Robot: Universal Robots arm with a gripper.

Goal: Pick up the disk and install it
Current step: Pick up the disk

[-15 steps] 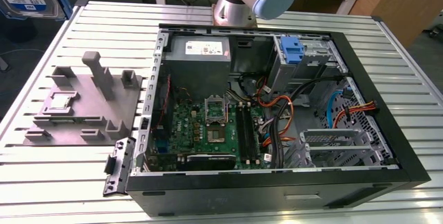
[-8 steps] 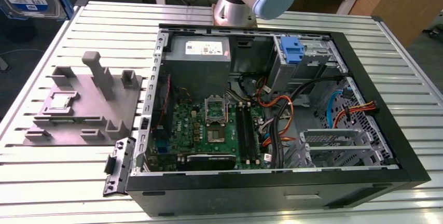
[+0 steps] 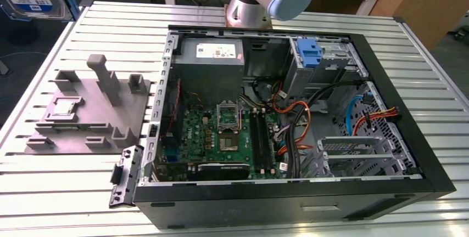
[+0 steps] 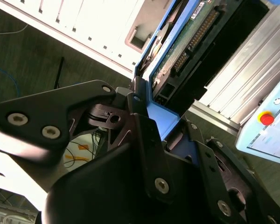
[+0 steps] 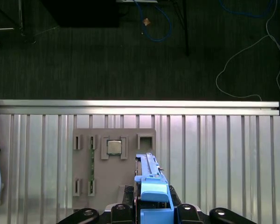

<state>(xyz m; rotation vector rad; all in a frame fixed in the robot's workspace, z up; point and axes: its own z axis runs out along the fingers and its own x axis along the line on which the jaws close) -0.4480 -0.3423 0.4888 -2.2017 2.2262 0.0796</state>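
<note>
The disk (image 5: 151,189) stands on its edge between the fingers of the gripper (image 5: 151,212), which pinch its blue frame. Below the gripper lies the grey stand (image 5: 114,156) on the slatted table (image 5: 224,158). The open computer case (image 3: 293,111) is well apart from the gripper.

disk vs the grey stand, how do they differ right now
The disk is clamped in the gripper; the stand rests on the table. The disk carries a blue frame and a green circuit board; the stand is plain grey. The disk is a flat slab; the stand has upright posts. Both are outside the case.
</note>
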